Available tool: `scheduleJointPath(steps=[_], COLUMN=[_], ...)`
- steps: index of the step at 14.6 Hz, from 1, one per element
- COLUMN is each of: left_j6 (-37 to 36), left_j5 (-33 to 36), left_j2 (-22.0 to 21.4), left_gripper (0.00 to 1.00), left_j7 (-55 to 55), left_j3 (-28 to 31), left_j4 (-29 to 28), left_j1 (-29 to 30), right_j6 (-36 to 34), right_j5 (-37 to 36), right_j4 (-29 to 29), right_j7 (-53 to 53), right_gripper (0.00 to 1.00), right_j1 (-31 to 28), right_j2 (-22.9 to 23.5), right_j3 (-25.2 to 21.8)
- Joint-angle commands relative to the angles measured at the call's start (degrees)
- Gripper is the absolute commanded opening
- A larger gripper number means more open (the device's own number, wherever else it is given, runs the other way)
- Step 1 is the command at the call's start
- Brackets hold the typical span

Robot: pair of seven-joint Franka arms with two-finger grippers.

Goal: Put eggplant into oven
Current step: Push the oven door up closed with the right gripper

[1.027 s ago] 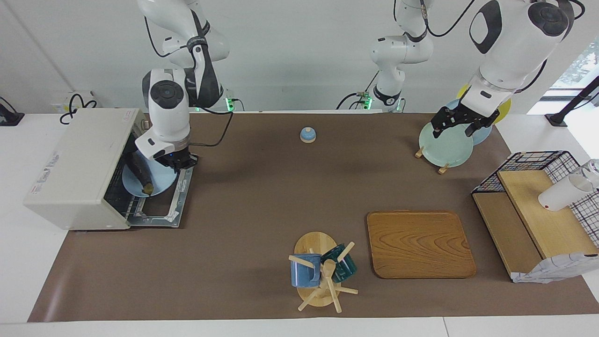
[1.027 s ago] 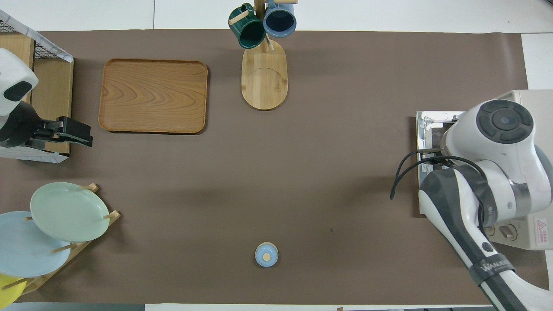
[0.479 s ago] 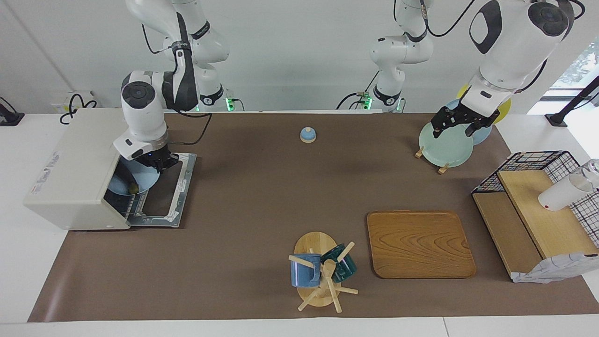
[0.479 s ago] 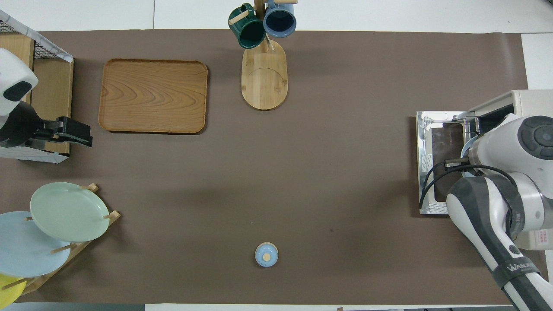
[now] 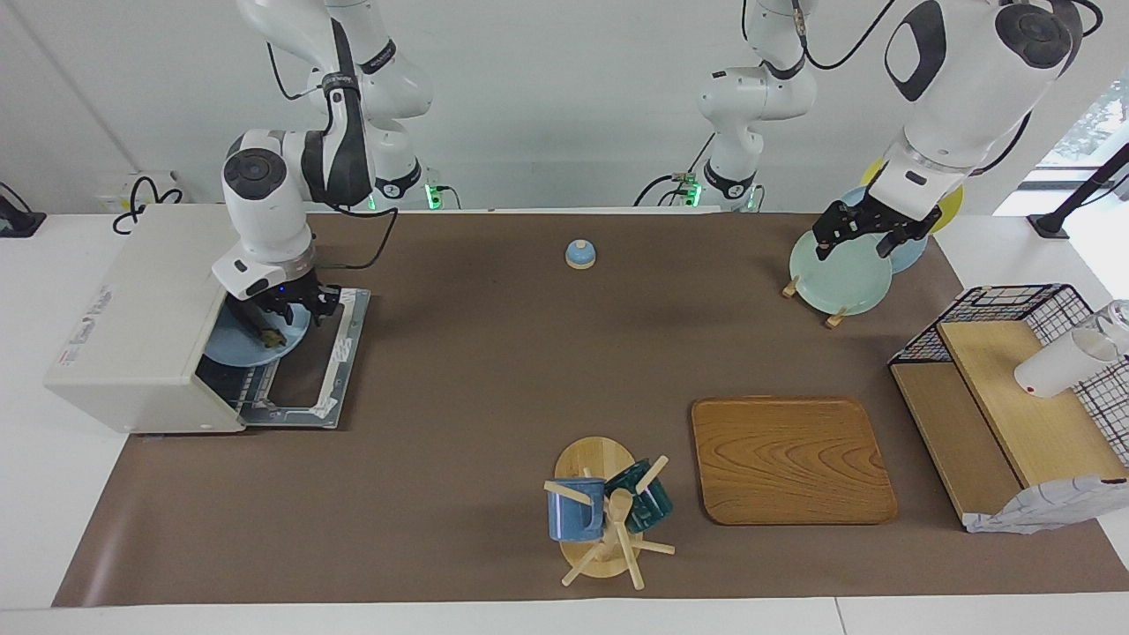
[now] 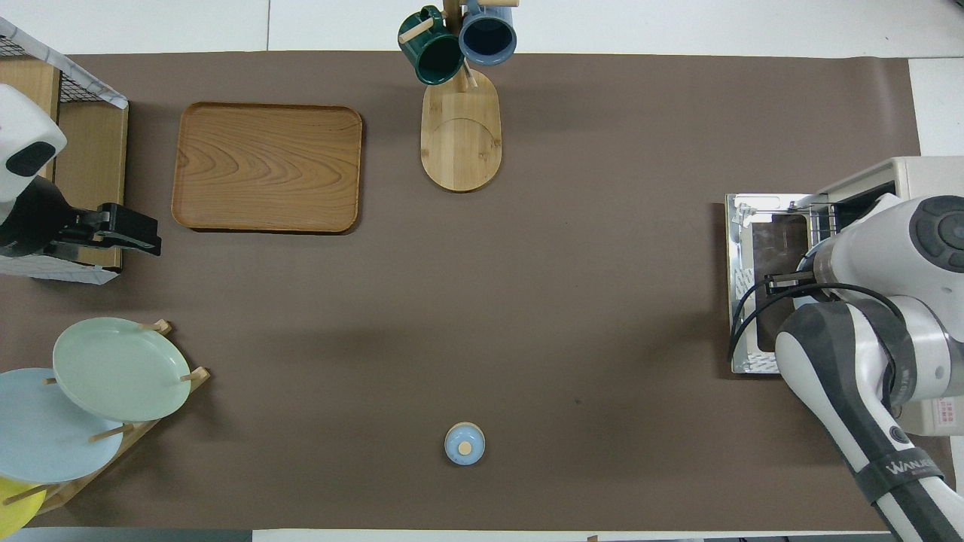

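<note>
Brown mat [image 5: 494, 370] on white table [image 5: 35, 494]; left fingers [image 5: 848, 231] wide — right fingers about half open.

White worktop [image 5: 35, 494] under brown mat [image 5: 494, 370]; plain white wall [image 5: 547, 97]; bright window [image 5: 1089, 123] at one end.

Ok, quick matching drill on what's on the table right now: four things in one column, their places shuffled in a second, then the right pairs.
Things:
1. blue plate
2. pale green plate
3. dark green mug
4. white cup

Places:
A. on the wire-and-wood rack's shelf, lying on its side
B. on the oven's wire rack, at its open door
C. hung on the wooden mug tree
D. propped in the plate stand, under the left gripper

Pairs: 1-B, 2-D, 3-C, 4-A
</note>
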Motion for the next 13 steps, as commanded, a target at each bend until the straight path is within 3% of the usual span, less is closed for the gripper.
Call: scheduleJointPath(steps=[1, 4, 8, 13], left_j6=[-0.83, -0.83, -0.83, -0.83], left_j5=[-0.07, -0.07, -0.07, -0.07], left_j2=[-0.31, -0.31, -0.31, -0.31], left_gripper=[1.00, 1.00, 1.00, 1.00], left_j7=[0.76, 0.76, 0.76, 0.76], left_j3=[-0.26, -0.26, -0.26, -0.26], left_j4=[-0.03, -0.03, -0.03, -0.03], left_j1=[0.67, 0.67, 0.67, 0.67], right_j6=[-0.90, 6.03, 12.46, 11.60], right_j5=[5.45, 6.17, 6.17, 1.26], right_j4=[3.13, 2.16, 0.75, 0.49], right_j7=[-0.08, 3.95, 4.50, 4.50], right_gripper=[0.40, 0.00, 0.00, 0.00], right_j1=[2.20, 5.19, 5.37, 5.37], right_j2=[0.95, 4.81, 10.17, 11.41], right_j3=[0.53, 0.71, 0.71, 0.53])
